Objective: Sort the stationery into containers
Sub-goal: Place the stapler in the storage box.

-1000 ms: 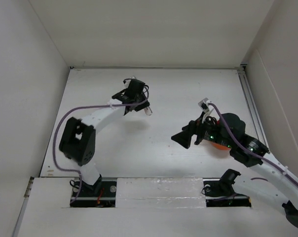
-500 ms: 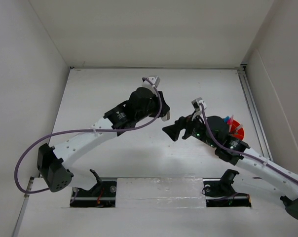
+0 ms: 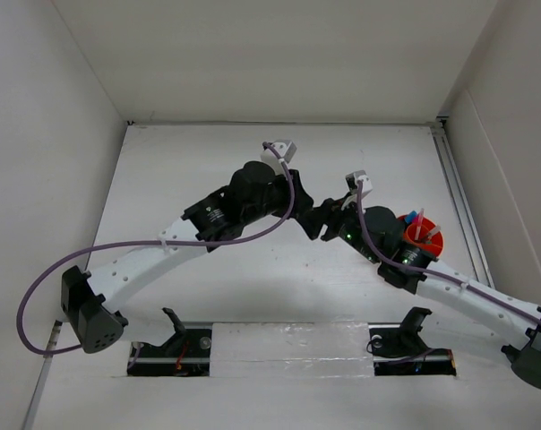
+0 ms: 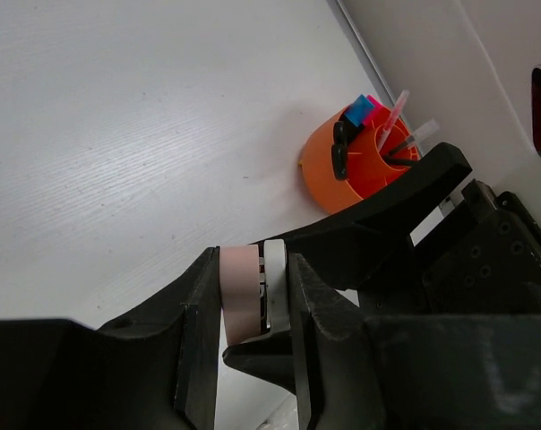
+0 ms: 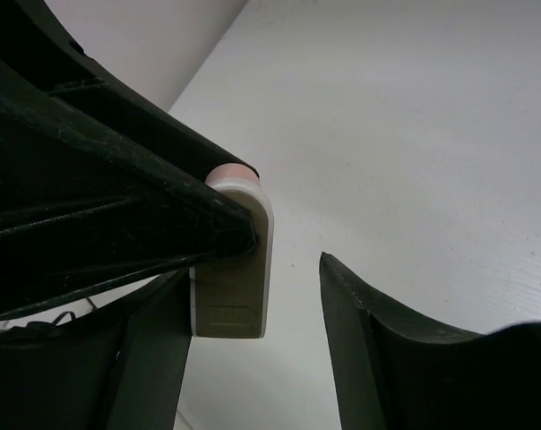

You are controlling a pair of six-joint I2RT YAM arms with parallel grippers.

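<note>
Above mid-table, L gripper (image 4: 253, 309) pinches pink-white eraser (image 5: 236, 255); R gripper (image 5: 284, 287) straddles it, jaws apart, no grip yet. Risk: L releases early, eraser drops short of orange tub (image 4: 326, 172).

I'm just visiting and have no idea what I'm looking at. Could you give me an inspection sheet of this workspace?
Surface: white table, wood-grain finish.
Job's things: pink-white eraser held above the table; orange tub holds capped markers and thin pens.
Clutter: nothing seen.
Grippers: left gripper shut on the eraser; right gripper open, fingers either side of it.
Cables: purple cable runs along each arm.
Surroundings: white walls on three sides.
</note>
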